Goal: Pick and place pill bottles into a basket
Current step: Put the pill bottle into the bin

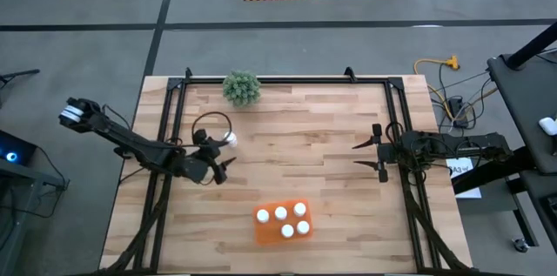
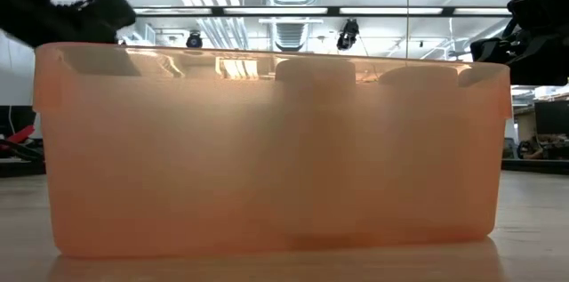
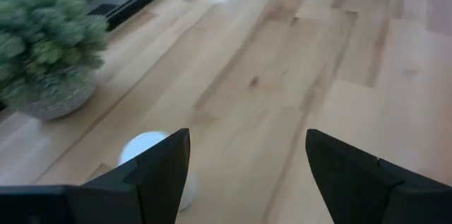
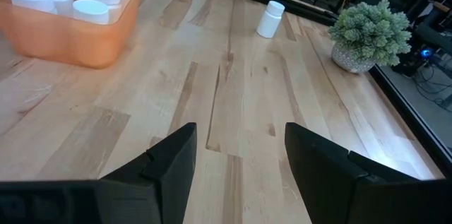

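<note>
Overhead, basket-close [image 2: 267, 140] low, two wrist views

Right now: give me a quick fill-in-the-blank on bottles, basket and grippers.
1. The orange basket holds ____ pill bottles.
2. One last bottle stands on the table, near the ____ gripper.
3. The right gripper hovers over bare table with its fingers ____.
4. The green plant sits at the table's ____ edge in the high view.

Missing words: five; left; open; top
</note>
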Tool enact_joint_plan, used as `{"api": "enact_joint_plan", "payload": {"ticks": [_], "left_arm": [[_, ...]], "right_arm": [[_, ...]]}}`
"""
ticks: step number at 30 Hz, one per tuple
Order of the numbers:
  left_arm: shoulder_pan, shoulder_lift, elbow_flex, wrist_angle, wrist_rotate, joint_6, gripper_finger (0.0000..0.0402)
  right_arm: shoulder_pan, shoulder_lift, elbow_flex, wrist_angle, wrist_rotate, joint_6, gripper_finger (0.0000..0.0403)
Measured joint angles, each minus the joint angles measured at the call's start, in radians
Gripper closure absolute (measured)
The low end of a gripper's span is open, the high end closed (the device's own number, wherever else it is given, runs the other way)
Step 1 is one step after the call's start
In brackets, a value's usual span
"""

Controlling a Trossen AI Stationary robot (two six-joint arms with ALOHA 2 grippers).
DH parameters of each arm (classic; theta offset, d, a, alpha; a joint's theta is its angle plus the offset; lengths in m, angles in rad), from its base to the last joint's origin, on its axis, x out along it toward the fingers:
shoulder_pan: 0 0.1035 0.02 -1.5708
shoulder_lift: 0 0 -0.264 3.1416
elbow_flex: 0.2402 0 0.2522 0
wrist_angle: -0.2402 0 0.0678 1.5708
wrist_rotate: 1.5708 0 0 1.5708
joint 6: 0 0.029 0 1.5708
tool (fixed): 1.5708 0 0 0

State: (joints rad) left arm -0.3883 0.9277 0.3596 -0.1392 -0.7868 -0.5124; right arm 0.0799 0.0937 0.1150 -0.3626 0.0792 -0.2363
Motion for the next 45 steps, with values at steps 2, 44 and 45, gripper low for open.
{"api": "enact_joint_plan", "payload": {"ticks": [2, 44, 45], "left_arm": [[0.018, -0.033, -0.037, 0.008, -0.009, 0.000, 0.0139], [0.160, 0.034, -0.353, 0.584, -0.034, 0.078, 0.0139], [0.162, 0.041, -0.353, 0.589, -0.034, 0.077, 0.0139]], "right_arm": [[0.000, 0.000, 0.000, 0.000, 0.000, 0.000, 0.0197], [0.000, 0.000, 0.000, 0.000, 0.000, 0.000, 0.0197], [0.000, 0.000, 0.000, 0.000, 0.000, 0.000, 0.0197]]}}
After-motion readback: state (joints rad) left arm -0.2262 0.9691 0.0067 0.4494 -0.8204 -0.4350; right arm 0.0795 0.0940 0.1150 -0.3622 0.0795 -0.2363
